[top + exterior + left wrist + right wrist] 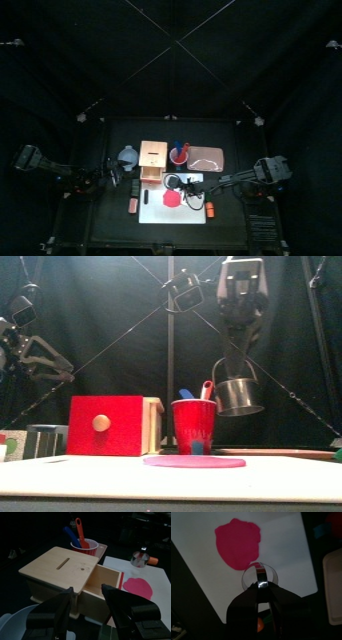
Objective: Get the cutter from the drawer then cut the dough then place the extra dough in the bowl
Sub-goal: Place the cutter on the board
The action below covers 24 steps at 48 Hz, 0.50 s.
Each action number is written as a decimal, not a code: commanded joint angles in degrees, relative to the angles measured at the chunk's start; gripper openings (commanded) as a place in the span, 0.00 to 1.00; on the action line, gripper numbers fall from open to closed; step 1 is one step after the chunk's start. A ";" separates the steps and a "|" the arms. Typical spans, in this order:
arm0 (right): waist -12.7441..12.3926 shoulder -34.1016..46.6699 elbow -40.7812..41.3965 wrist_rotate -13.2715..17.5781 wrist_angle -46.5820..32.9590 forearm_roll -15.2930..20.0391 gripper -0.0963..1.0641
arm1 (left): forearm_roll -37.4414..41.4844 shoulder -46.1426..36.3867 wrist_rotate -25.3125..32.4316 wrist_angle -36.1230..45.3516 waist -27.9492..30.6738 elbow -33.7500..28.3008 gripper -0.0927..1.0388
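Cutter (238, 398), round shiny metal with wire handle, in right gripper (260, 584)

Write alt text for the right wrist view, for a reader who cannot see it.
The right gripper, jaws partly open, holds the round metal cutter by its handle over the white cutting board. The cutter hangs at the edge of the flat pink dough, which lies on the board.

Red cup (194, 426) holding blue knife (186, 394) and red knife (206, 389); pink tray (211, 162) just beside cup; white board (160, 214) nearer front
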 commanded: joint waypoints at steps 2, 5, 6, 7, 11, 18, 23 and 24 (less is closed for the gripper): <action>1.14 -5.80 4.83 1.49 -5.71 -0.18 0.53 | 0.18 0.09 0.09 -0.18 0.88 -1.14 0.83; 1.32 -6.59 6.94 1.49 -6.86 0.00 0.53 | 0.26 0.09 0.09 -0.18 1.23 -1.23 0.83; 1.41 -6.68 7.56 1.49 -7.12 0.00 0.53 | 0.26 0.09 0.18 -0.18 1.41 -1.32 0.83; 1.49 -6.77 8.17 1.49 -7.38 -0.18 0.53 | 0.26 0.09 0.18 -0.18 1.58 -1.41 0.83; 1.67 -6.77 10.63 1.32 -8.00 -0.18 0.53 | 0.35 0.09 0.35 -0.18 2.37 -1.67 0.83; 1.67 -6.77 13.36 1.41 -10.28 -0.26 0.53 | 1.14 0.09 0.44 -0.18 3.08 -2.37 0.83; 1.67 -6.68 14.68 1.41 -13.18 -0.70 0.53 | 2.55 0.09 0.53 -0.18 3.16 -3.52 0.83; 1.67 -6.68 14.85 1.41 -13.62 -0.79 0.54 | 2.81 0.09 0.53 -0.18 3.25 -3.69 0.83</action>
